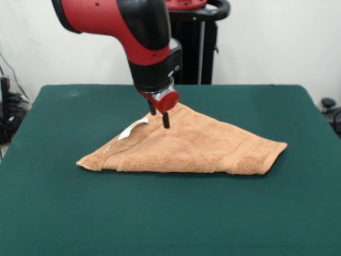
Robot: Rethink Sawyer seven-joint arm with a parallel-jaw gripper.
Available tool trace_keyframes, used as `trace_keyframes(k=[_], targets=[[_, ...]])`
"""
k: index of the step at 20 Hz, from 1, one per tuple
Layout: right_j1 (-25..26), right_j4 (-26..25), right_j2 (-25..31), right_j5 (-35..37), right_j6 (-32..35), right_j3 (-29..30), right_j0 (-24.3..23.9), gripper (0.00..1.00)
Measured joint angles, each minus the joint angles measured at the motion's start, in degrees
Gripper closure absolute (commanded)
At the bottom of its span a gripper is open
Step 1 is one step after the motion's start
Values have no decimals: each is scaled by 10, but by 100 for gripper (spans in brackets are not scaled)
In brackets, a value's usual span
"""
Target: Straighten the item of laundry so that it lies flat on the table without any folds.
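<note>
Towel lies mid-table, folded into a rough triangle — long fold edge runs side to side along the near edge, apex pointing away toward the arm. Gripper sits right at that apex, beside the white tag; fingers fully open, holding nothing that I can see. Count — one towel, one tag, one gripper.

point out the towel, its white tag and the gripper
towel (202, 146), front view, middle of the folded top layer
white tag (132, 129), front view, middle of the strip
gripper (159, 116), front view, between the two black tips
</note>
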Motion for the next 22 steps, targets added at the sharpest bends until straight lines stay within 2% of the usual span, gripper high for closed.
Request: trace_keyframes(k=[6, 16, 17, 22], targets=[[35, -10, 1, -17, 0, 1, -12, 0], [41, -12, 11, -30, 0, 7, -29, 0], [41, -12, 13, -32, 0, 7, -29, 100], [40, -14, 18, -39, 0, 7, -28, 100]])
